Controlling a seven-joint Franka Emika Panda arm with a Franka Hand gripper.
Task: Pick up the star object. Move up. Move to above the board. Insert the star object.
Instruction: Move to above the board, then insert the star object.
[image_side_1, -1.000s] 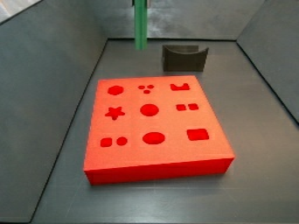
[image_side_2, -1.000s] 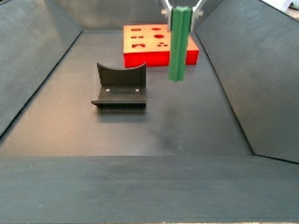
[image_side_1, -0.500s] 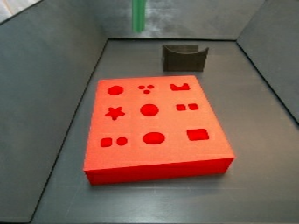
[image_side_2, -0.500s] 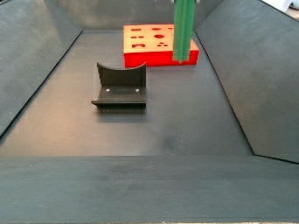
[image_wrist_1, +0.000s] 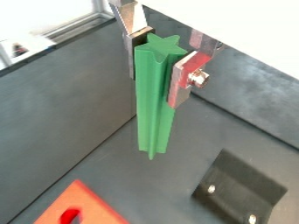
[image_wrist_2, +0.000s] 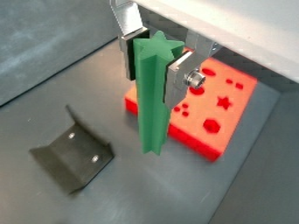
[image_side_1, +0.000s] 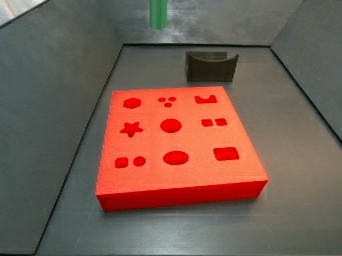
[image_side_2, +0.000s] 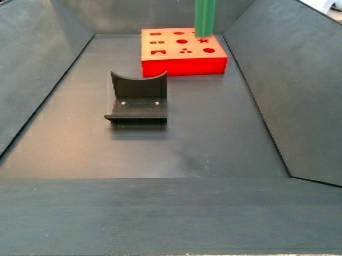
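Note:
My gripper (image_wrist_1: 156, 54) (image_wrist_2: 156, 61) is shut on the star object (image_wrist_1: 155, 105) (image_wrist_2: 153, 96), a long bright green rod with a star-shaped end that hangs upright between the silver fingers. In both side views only the rod's lower end shows, at the upper edge (image_side_1: 159, 13) (image_side_2: 207, 15), high above the floor; the gripper itself is out of those views. The board (image_side_1: 174, 140) (image_side_2: 183, 50) (image_wrist_2: 205, 114), a flat red block with shaped holes, lies on the floor. Its star hole (image_side_1: 131, 128) is on its left side.
The dark fixture (image_side_1: 210, 65) (image_side_2: 136, 97) (image_wrist_2: 73, 157) (image_wrist_1: 239, 188) stands on the floor apart from the board. Sloped grey walls close in the workspace on all sides.
The green rod has risen steadily; a second ago most of its length showed in the side views, now only its lower tip remains at the upper edge.

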